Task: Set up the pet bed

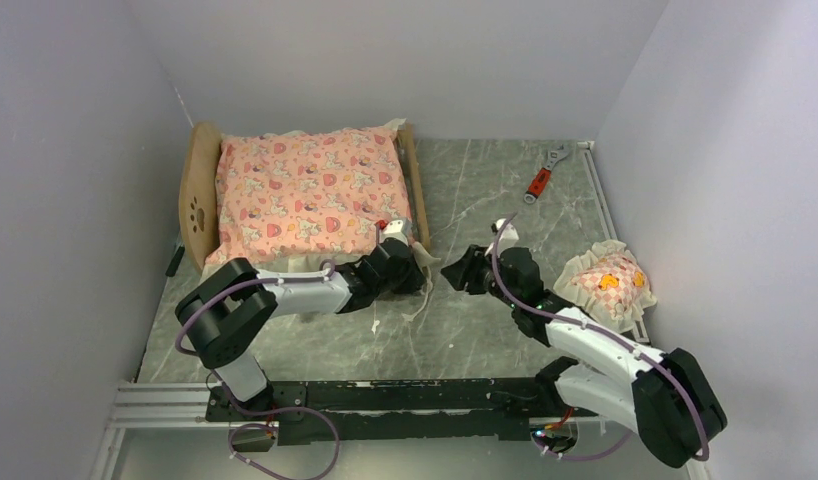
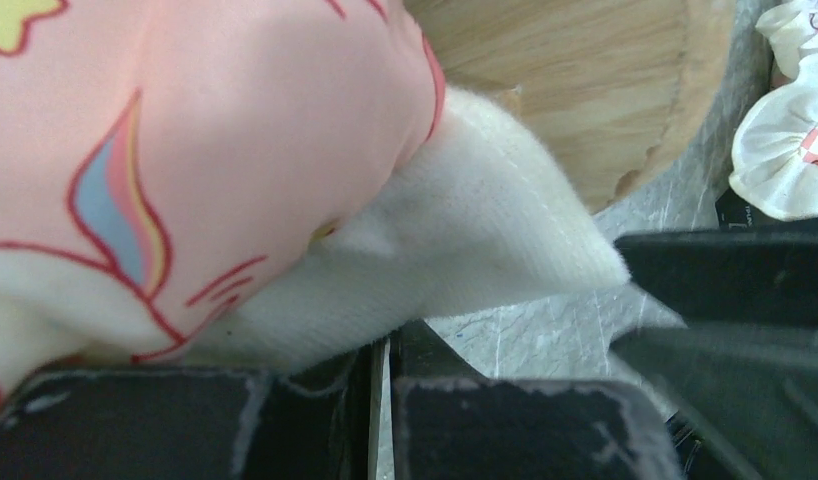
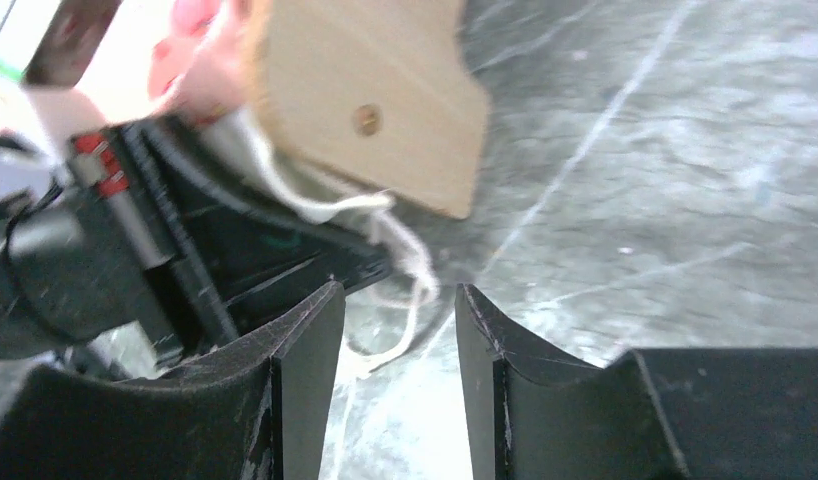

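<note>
Top external, left jaws pinching mattress [image 1: 305, 190], right jaws parted

Table [image 1: 465, 320]: grey marble top.
Pet bed [image 1: 195, 170]: beyond left fingers [image 2: 185, 420], footboard corner beside them.
Wrench [image 1: 543, 175]: well beyond right fingers [image 3: 295, 380].
Pillow [image 1: 607, 282]: right of right fingers.

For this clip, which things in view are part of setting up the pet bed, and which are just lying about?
Part of the job: pet bed; mattress lying in it, corner trim pinched by the left gripper; frilled pillow on the table, right side.
Lying about: red-handled wrench near the right wall.
</note>
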`<act>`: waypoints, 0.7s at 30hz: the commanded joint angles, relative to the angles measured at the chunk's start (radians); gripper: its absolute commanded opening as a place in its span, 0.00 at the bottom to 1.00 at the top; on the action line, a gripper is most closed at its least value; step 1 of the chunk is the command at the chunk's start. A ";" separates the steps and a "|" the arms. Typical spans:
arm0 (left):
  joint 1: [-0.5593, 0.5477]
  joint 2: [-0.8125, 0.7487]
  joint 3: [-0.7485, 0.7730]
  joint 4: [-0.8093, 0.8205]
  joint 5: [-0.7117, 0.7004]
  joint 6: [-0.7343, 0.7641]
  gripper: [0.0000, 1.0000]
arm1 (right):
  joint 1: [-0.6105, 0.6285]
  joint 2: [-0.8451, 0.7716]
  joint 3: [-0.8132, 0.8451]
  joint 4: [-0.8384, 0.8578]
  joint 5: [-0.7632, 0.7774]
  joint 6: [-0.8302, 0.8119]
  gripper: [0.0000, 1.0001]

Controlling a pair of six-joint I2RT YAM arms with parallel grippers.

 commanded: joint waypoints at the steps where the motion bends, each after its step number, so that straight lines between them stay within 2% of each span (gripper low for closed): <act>1: 0.004 0.015 0.038 0.001 0.025 -0.005 0.09 | -0.082 0.004 -0.023 -0.042 0.094 0.106 0.48; 6: 0.008 0.012 0.035 -0.004 0.024 -0.015 0.09 | -0.178 0.200 -0.018 0.150 -0.099 0.103 0.31; 9: 0.010 0.014 0.038 -0.007 0.027 -0.016 0.09 | -0.188 0.357 0.035 0.262 -0.219 0.074 0.25; 14: 0.013 0.012 0.036 -0.001 0.034 -0.016 0.10 | -0.188 0.527 0.061 0.496 -0.338 0.087 0.24; 21: 0.014 0.017 0.033 0.006 0.040 -0.016 0.10 | -0.189 0.664 0.065 0.744 -0.458 0.157 0.27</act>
